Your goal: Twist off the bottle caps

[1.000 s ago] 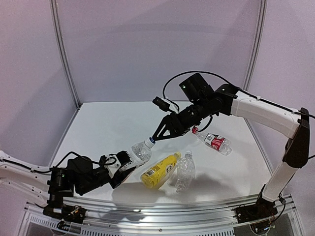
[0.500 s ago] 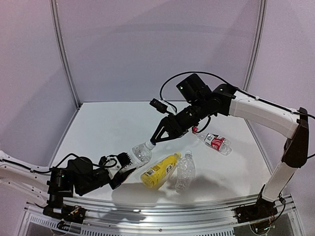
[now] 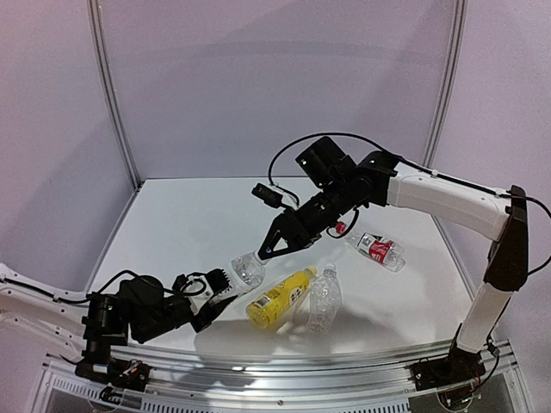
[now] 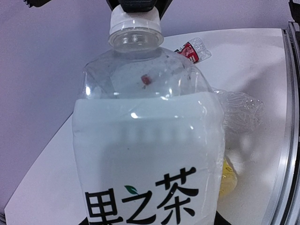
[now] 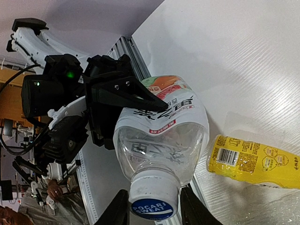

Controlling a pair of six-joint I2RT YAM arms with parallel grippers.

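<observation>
My left gripper [image 3: 209, 292] is shut on the body of the clear bottle with the fruit-picture label [image 3: 247, 268] and holds it tilted above the table. The label fills the left wrist view [image 4: 145, 159]. Its blue-and-white cap [image 5: 152, 197] points at my right gripper [image 5: 154, 210], whose jaws hug the cap on both sides. The cap also shows in the left wrist view [image 4: 135, 23]. The yellow bottle [image 3: 280, 298], the clear plain bottle [image 3: 323, 301] and the red-label bottle [image 3: 376, 248] with its red cap [image 3: 341, 228] lie on the table.
The yellow bottle and the clear plain bottle sit right of and below the held bottle, near the table's front; the red-label bottle lies further back on the right. A metal rail [image 3: 284, 366] runs along the front edge. The left arm's black fingers [image 5: 122, 91] show in the right wrist view.
The right arm and the held bottle's neck have shifted together a little left and down. The lying bottles have not moved.
</observation>
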